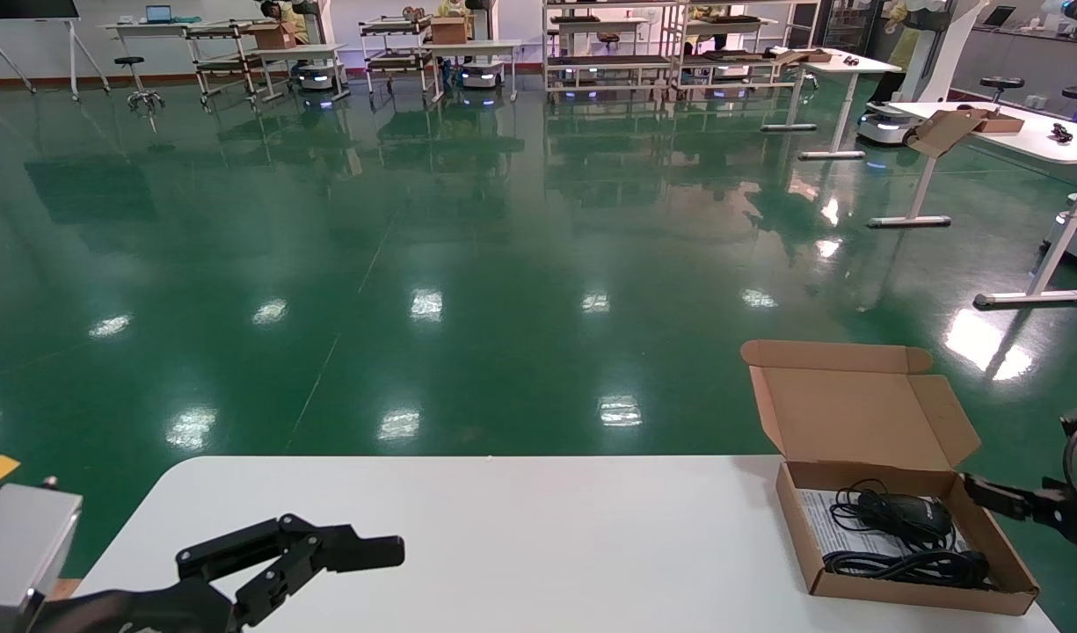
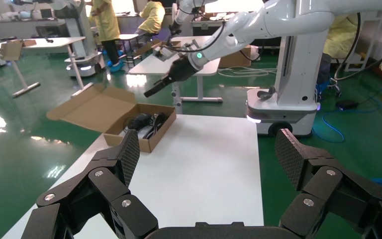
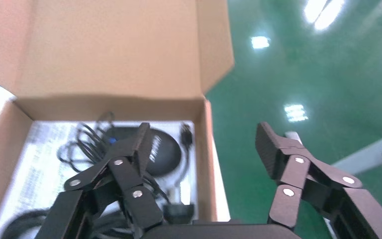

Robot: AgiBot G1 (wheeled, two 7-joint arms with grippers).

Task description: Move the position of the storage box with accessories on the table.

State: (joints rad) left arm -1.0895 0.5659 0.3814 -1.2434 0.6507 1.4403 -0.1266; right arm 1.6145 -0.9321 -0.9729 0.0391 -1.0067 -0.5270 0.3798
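The storage box (image 1: pixel 863 413), shallow brown cardboard with its flap lid standing open, sits at the right end of the white table (image 1: pixel 547 545). Inside lie a black mouse (image 1: pixel 907 514), a black cable bundle (image 1: pixel 907 567) and a white leaflet (image 1: pixel 824 519). My right gripper (image 1: pixel 986 492) is open at the box's right wall. In the right wrist view the gripper (image 3: pixel 204 134) straddles that wall, one finger over the mouse (image 3: pixel 161 149), the other outside the box (image 3: pixel 109 50). My left gripper (image 1: pixel 362 549) is open and empty over the table's near left; the left wrist view shows its jaws wide apart (image 2: pixel 207 149).
The table's right edge runs just beside the box, with green floor below. Other white desks (image 1: pixel 1013 132), racks and robots stand far behind. In the left wrist view the box (image 2: pixel 144 134) lies far across bare tabletop.
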